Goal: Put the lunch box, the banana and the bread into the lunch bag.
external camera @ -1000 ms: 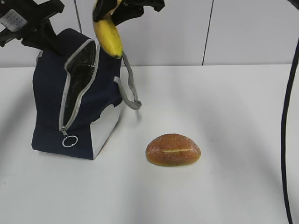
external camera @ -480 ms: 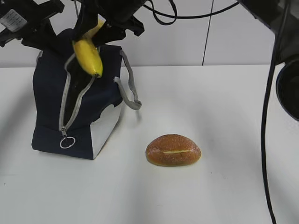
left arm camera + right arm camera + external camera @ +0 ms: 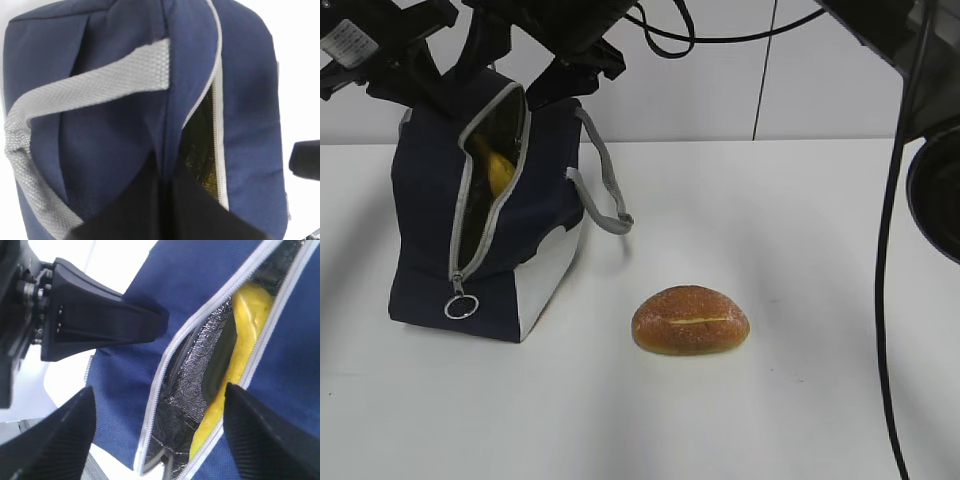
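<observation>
The navy lunch bag (image 3: pixel 420 230) stands at the left with its zipper open. The banana (image 3: pixel 498 172) lies inside it, yellow against the shiny lining, and also shows in the right wrist view (image 3: pixel 245 340). My right gripper (image 3: pixel 525 65) is open and empty just above the opening, its fingers either side of the slit (image 3: pixel 160 435). My left gripper (image 3: pixel 415 75) is shut on the bag's top fabric edge (image 3: pixel 167 200) and holds it. The bread (image 3: pixel 690 320) lies on the table to the right of the bag. The lunch box is not visible.
A grey strap handle (image 3: pixel 605 200) hangs off the bag's right side, and the zipper's ring pull (image 3: pixel 460 308) hangs at its low front. Black cables (image 3: pixel 890 250) hang at the right edge. A wall runs behind the white table (image 3: pixel 770 420).
The banana went from held above the bag down into the opening. My right gripper has let it go and now stands open over the bag. The left gripper and bread stayed put.
</observation>
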Available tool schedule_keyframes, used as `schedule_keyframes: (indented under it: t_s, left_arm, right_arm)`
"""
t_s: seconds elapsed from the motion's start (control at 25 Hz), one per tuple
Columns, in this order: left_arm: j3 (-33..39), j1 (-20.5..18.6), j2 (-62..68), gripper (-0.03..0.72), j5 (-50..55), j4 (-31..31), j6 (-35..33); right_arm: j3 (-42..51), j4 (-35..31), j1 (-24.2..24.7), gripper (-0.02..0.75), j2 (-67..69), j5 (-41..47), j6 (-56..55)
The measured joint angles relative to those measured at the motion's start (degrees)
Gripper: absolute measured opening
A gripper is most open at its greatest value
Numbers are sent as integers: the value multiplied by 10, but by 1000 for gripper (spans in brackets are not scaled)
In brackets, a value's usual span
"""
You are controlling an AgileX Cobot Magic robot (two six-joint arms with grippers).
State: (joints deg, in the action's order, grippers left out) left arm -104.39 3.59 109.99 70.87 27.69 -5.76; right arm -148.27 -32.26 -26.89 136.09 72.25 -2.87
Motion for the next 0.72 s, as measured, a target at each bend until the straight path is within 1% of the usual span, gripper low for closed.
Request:
schedule_keyframes:
  t_s: [0.24, 0.44, 0.6, 0.72]
  left_arm:
    - [0, 0, 0, -3, 0, 0, 0]
    - [0, 0, 0, -3, 0, 0, 0]
    - [0, 0, 0, -3, 0, 0, 0]
    - [0, 0, 0, -3, 0, 0, 0]
  right_arm:
    - [0, 33, 0, 585, -1, 0, 5]
    - [11, 90, 0, 585, -34, -1, 6]
    - [62, 124, 0, 585, -87, -1, 21]
    - [144, 156, 0, 585, -141, -1, 34]
